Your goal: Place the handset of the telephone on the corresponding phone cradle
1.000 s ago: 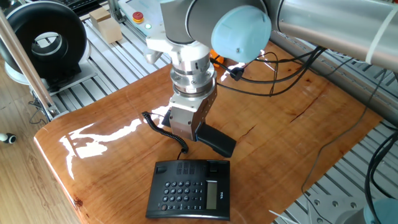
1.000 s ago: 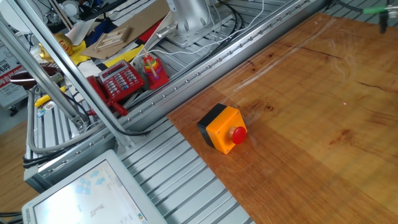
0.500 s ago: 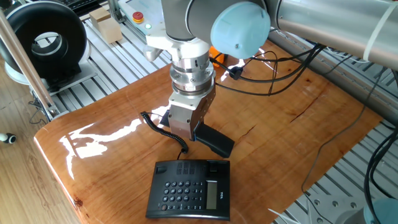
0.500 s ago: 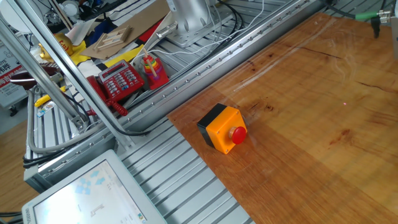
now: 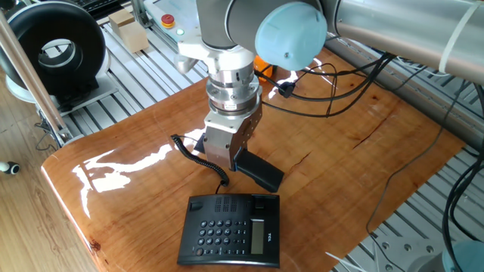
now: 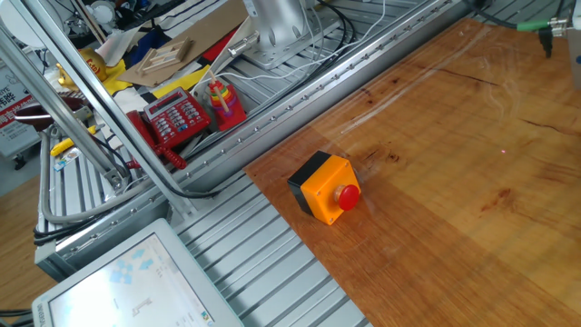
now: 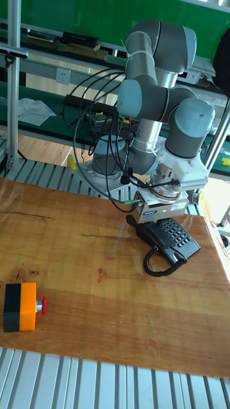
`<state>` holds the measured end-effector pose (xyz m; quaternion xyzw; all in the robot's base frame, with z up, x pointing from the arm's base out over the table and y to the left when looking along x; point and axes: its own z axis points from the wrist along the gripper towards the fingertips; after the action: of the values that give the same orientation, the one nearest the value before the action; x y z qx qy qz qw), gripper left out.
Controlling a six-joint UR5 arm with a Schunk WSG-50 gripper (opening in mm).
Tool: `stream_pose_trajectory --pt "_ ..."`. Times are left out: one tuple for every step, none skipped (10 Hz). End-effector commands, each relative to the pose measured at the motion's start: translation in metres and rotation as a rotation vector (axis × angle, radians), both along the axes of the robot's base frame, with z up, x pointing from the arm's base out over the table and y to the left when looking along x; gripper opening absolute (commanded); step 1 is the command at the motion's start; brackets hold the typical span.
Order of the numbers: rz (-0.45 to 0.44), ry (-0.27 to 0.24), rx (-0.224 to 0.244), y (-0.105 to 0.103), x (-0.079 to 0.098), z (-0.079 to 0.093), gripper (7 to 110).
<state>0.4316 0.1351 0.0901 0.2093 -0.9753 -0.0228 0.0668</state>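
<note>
A: One fixed view first: handset [image 5: 257,171], slim black bar, tilted, just behind the telephone [image 5: 231,229], low over the wooden table [image 5: 355,162], not yet on the phone cradle [image 5: 238,202]. Gripper [image 5: 233,165] down over its middle, jaws apparently closed on it, though the fingertips hidden behind the wrist block, so not fully certain.

B: Handling?

A: Probably light, stiff plastic, smooth and likely a bit slippery. Best taken across the narrow middle of the bar, so neither end droops. Held nearer one end, likely to tip. Coiled cord [image 5: 198,156] springy, trailing beside the telephone toward its far-left corner; likely to tug back when lifted.

B: Fragile?

A: Hardly, by the look. More risk of skidding in the jaws or landing crooked in the recess than of breaking.

B: Same from the tall fixed view?

A: Handset [image 7: 152,237] dark against the telephone [image 7: 171,238], cord [image 7: 158,262] looping in front of it. Gripper [image 7: 155,216] directly above; jaw gap not visible there either.

B: Counts?

A: One handset, one telephone, one cradle, one cord, one arm with one gripper. Well apart from the telephone, one orange button box [image 7: 20,307] with a red button. Off the table, far from the telephone, one red keypad phone [image 6: 177,118] among clutter.
</note>
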Motion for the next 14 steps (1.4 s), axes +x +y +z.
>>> stream_pose_trajectory --pt "-0.020 -0.006 0.010 0.003 0.002 -0.001 7" --pt "-0.022 -0.017 0.007 0.002 0.005 -0.003 7" --pt "-0.034 -0.026 0.007 0.001 0.009 -0.005 7" --pt "-0.020 -0.029 0.009 -0.002 0.011 -0.006 7" --pt "-0.007 -0.031 0.012 -0.005 0.012 -0.006 7" --pt "-0.007 -0.026 0.009 -0.006 0.010 -0.005 7" --pt "-0.020 -0.023 0.007 -0.005 0.010 -0.005 7" --pt "-0.023 -0.023 -0.003 -0.006 0.010 -0.005 7" --pt "-0.014 -0.024 0.002 -0.004 0.011 -0.005 7" --pt "-0.012 -0.017 -0.020 -0.003 0.007 -0.005 7" --pt "-0.032 -0.017 -0.028 0.001 0.006 -0.007 7" --pt "-0.034 -0.022 -0.028 0.002 0.007 -0.011 7" --pt "-0.030 -0.025 -0.028 0.001 0.008 -0.013 7" --pt "-0.034 -0.026 -0.024 0.003 0.008 -0.014 7"
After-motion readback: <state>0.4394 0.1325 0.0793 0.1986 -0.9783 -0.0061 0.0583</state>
